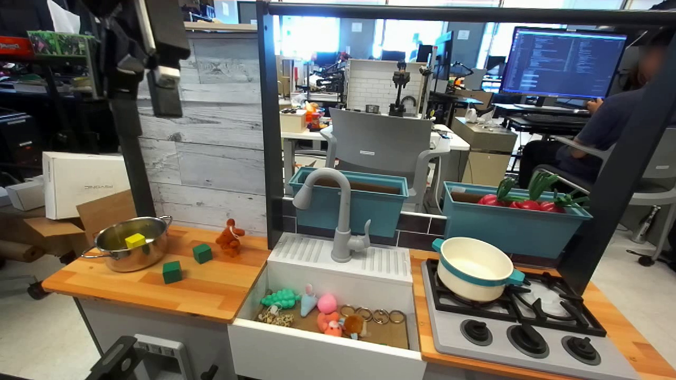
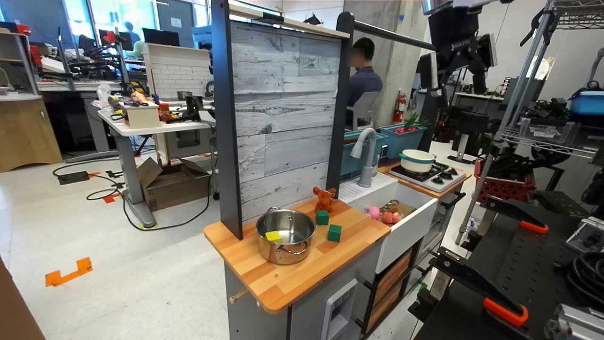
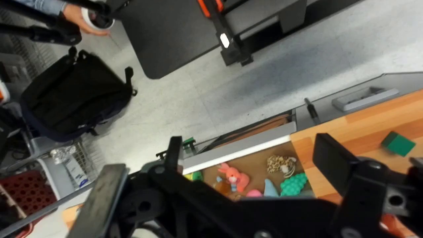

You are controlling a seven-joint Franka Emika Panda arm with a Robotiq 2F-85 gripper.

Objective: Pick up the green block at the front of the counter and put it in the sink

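Note:
The green block (image 1: 172,272) rests on the wooden counter (image 1: 211,298), nearer the front edge than a similar green block (image 1: 202,253). It also shows in an exterior view (image 2: 334,233). A green block in the wrist view (image 3: 398,143), at the right, appears to be the same one. The white sink (image 1: 322,353) is right of the counter and holds several toys; its white rim shows in the wrist view (image 3: 244,152). My gripper (image 3: 250,145) is open and empty, its fingers wide apart. It hangs high above the unit in both exterior views (image 1: 148,116) (image 2: 454,85).
A metal pot (image 1: 137,258) with a yellow block (image 1: 135,241) stands at the counter's left. An orange plush (image 1: 230,238) sits near the back panel. A grey faucet (image 1: 343,211) rises behind the sink. A cream pot (image 1: 470,279) is on the stovetop. Dark posts (image 1: 269,121) frame the unit.

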